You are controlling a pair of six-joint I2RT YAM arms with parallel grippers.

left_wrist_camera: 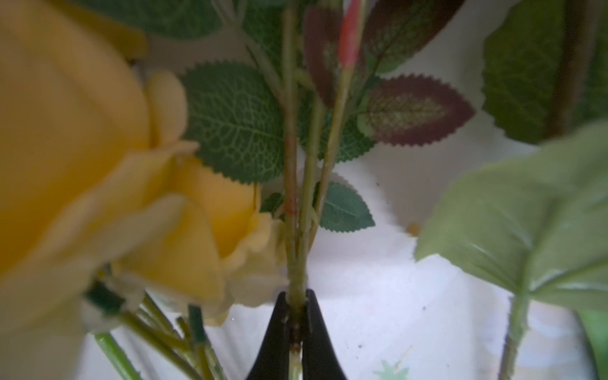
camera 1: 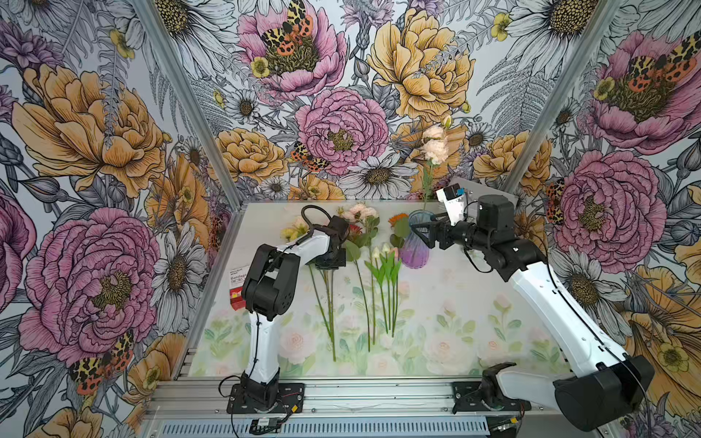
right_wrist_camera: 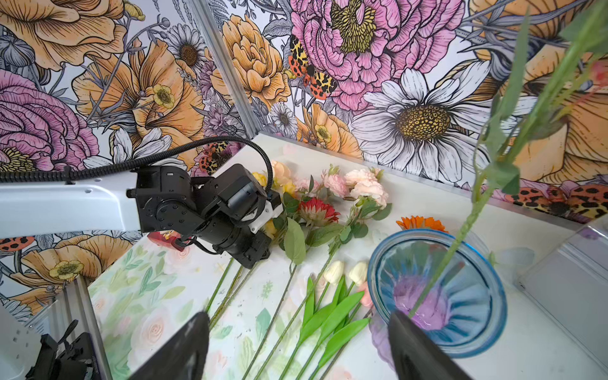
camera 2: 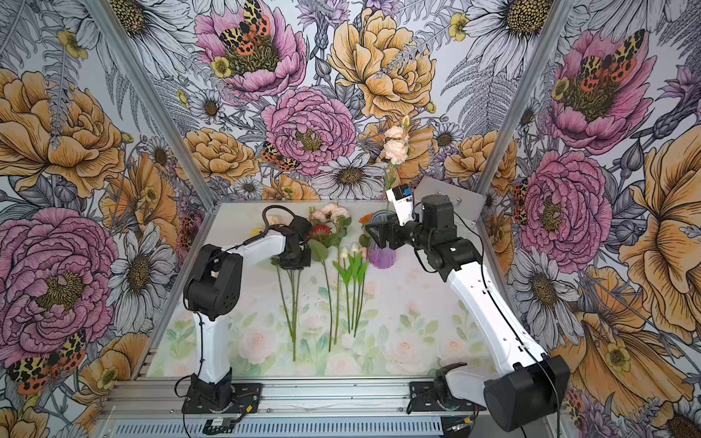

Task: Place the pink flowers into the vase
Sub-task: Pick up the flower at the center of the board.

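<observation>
pink flower stem [right_wrist_camera: 467, 223] in vase [right_wrist_camera: 473, 296], beside right tool [right_wrist_camera: 299, 317]

**Blur, crops and cover**
In the left wrist view the yellow bloom [left_wrist_camera: 98, 164] and pale leaf [left_wrist_camera: 526, 223] are blurred and edge-cut; the left hand [left_wrist_camera: 297, 316] shows only its tips, pinched on a thin green stem [left_wrist_camera: 291, 197]. In the right wrist view the right hand [right_wrist_camera: 297, 320] is cropped to two blurred fingers [right_wrist_camera: 184, 345], and the tall stem [right_wrist_camera: 464, 223] in the vase [right_wrist_camera: 490, 306] blurs, blooms out of frame. In a top view the left arm [camera 1: 265, 280] half hides a red box [camera 1: 238, 299].
</observation>
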